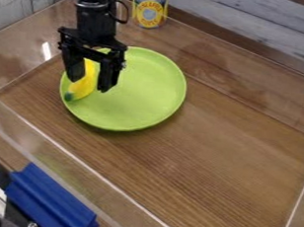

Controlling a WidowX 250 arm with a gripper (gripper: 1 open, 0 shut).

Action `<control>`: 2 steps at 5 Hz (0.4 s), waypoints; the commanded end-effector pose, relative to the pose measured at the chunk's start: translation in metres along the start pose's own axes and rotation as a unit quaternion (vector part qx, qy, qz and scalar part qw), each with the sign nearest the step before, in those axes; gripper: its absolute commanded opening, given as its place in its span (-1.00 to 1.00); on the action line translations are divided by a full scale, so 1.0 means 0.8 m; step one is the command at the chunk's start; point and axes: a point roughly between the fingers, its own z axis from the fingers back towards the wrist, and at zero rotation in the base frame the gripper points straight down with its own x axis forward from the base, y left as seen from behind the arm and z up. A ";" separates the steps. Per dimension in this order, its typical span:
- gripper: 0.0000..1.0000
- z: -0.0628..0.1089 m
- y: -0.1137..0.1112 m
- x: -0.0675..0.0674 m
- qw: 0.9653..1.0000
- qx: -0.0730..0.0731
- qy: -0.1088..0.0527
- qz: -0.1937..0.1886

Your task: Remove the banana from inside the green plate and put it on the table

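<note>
The green plate (143, 95) lies on the brown wood-grain table (217, 170), left of centre. The small yellow banana (80, 86) rests inside the plate near its left rim, its greenish tip toward the front. My black gripper (87, 81) points down over it, open, with one finger on each side of the banana. The fingers (108, 74) hide part of the fruit. Whether they touch it I cannot tell.
Clear acrylic walls (34, 146) ring the table. A yellow can (151, 13) stands behind the plate at the back edge. A blue object (48, 208) sits outside the front wall at the lower left.
</note>
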 end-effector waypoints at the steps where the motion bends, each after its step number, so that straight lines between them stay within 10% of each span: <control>1: 1.00 0.016 0.009 0.006 1.000 0.006 -0.022 0.003; 2: 1.00 0.017 0.013 0.007 1.000 0.005 -0.021 0.004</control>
